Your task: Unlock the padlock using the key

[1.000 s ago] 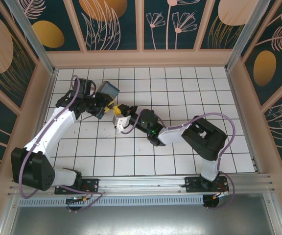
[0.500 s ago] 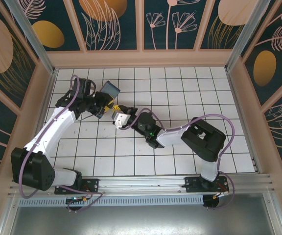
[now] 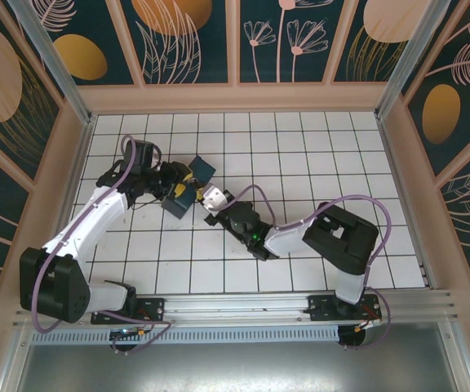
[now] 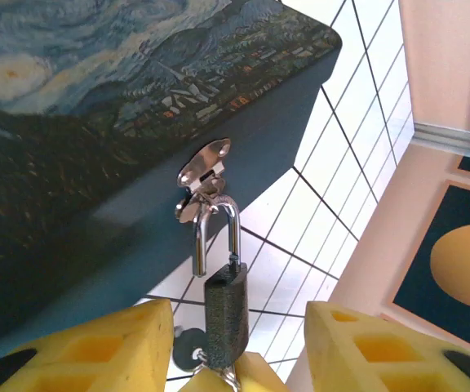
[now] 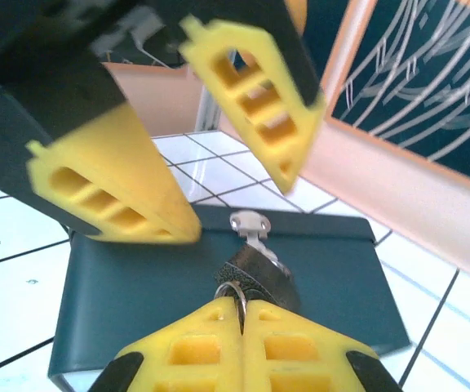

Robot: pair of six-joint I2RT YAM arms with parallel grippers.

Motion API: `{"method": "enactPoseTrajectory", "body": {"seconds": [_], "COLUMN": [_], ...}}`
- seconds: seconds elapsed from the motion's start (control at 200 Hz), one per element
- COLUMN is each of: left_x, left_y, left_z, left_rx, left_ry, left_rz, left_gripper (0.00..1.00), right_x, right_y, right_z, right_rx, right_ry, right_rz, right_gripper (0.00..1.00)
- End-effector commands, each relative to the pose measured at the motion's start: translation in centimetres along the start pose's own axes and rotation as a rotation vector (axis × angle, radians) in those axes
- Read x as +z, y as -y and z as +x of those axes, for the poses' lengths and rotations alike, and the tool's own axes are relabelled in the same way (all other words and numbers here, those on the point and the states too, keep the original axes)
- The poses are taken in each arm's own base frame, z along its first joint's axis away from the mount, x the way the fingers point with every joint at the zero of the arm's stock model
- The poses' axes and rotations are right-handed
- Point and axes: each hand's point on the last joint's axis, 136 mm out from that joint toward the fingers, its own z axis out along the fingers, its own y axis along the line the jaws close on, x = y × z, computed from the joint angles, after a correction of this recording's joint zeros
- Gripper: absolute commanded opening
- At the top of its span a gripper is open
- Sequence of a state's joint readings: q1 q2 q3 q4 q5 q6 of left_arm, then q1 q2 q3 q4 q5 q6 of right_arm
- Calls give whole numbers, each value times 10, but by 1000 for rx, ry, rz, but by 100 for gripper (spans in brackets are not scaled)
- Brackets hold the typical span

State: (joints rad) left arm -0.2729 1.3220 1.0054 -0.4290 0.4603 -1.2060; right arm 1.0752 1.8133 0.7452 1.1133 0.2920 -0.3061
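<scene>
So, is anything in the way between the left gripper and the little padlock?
Nothing visible. The padlock hangs right between the left gripper's open fingers. The right gripper is shut at its bottom end.

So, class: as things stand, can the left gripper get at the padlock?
Probably yes: the left gripper is open, its fingers flanking the padlock, hanging from the hasp of the box. The right gripper, shut on the key ring at the padlock's base, crowds that gap.
</scene>
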Motion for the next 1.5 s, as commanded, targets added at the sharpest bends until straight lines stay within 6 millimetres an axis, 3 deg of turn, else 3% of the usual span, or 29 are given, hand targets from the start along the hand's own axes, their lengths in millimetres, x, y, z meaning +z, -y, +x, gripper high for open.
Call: {"method": "enactPoseTrajectory", "body": {"seconds": [0.0,0.215,0.42,0.556,0.696,0.821,0.991,1.141,1.291,1.351,1.491], "left_x": [-6,-13,-25,-23,-3,18,27,32,38,42,45], "left_y": [15,30,41,28,9,-5,-22,-33,-35,-48,-55], "left_z": [2,-8,-30,-45,-45,-34,-25,-21,-19,-16,-16], "left_rx": [29,89,193,283,380,388,427,428,420,409,402], "left_ry": [0,43,137,174,145,68,2,-23,-48,-59,-64], "left_rz": [74,70,18,-56,-80,-51,-77,-91,-79,-99,-111], "left_gripper": [47,52,54,58,61,57,49,43,40,40,39], "right_x": [-12,-19,-19,-13,-6,-1,8,14,15,15,17], "right_y": [14,30,42,49,52,47,37,28,20,18,26], "right_z": [-30,-14,-13,-12,-9,-2,-5,-6,3,9,19], "right_rx": [167,282,458,580,778,917,1074,1087,1082,1082,1057], "right_ry": [77,56,43,23,-20,-40,-11,-33,-93,-111,-134], "right_rz": [51,62,-26,-70,-81,-107,-137,-116,-116,-140,-146], "right_gripper": [0,0,0,0,0,0,0,0,12,19,30]}}
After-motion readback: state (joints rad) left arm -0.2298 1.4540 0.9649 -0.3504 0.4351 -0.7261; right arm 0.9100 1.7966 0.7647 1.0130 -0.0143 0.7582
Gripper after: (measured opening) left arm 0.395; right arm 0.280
